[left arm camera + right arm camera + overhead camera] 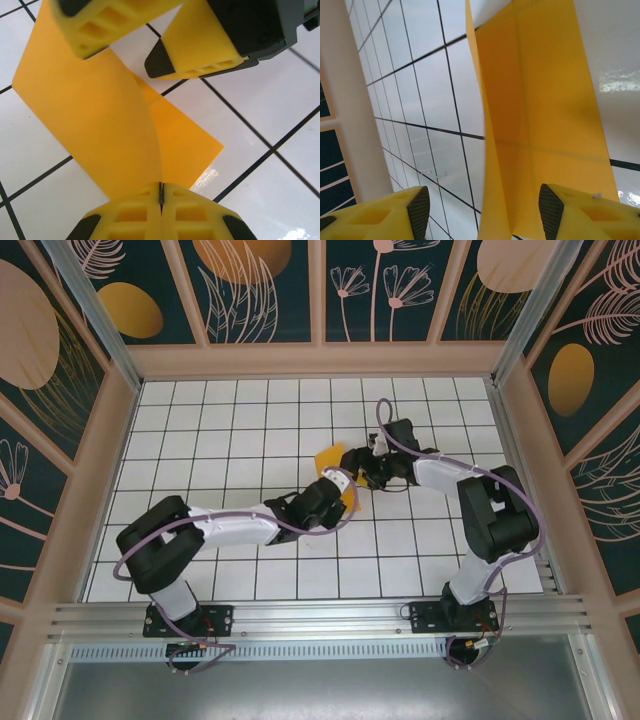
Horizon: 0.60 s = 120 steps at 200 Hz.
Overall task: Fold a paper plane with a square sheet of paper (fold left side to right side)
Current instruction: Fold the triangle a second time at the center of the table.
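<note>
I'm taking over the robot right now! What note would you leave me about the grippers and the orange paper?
Left gripper: shut, pinching one edge of the thin bright orange sheet of paper and holding that side up off the white tiled table.
Right gripper: open, jaws apart at the paper's other end, gripping nothing.
Paper: mid-table between the arms, one part flat on the tiles, the lifted part curving above it. Faint creases show.
Done: one side picked up, fold begun but not flat.
Left to do: probably lay the lifted side across, press the crease, then make the remaining plane folds.
</note>
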Motion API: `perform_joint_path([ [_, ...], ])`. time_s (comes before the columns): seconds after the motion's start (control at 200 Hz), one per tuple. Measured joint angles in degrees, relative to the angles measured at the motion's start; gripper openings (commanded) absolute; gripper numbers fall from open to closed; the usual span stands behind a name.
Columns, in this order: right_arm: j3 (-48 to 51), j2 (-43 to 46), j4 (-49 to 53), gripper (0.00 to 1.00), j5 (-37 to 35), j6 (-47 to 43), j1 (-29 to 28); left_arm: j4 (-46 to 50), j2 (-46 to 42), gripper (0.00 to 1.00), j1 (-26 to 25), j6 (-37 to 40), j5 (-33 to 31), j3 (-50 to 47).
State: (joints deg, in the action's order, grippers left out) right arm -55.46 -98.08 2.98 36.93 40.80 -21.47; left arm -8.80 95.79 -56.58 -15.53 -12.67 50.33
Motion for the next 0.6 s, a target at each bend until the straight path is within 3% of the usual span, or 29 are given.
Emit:
perform_joint_path([
  [0.235, 2.36, 7.19, -1.09, 0.68, -0.46, -0.13, 1.79, -4.44, -1.44, 0.00, 3.54, -1.86, 9.73, -2.47],
  [0.36, 5.81, 10.71, -1.70, 0.55, -1.53, -1.03, 2.05, -5.46, -1.44, 0.00, 5.49, -2.99, 14.58, -2.97],
  [0.601, 15.72, 12.59, -3.15, 0.16, -2.89, -0.74, 1.90, -7.78, -1.44, 0.00, 8.00, -4.74, 19.80, -4.00],
])
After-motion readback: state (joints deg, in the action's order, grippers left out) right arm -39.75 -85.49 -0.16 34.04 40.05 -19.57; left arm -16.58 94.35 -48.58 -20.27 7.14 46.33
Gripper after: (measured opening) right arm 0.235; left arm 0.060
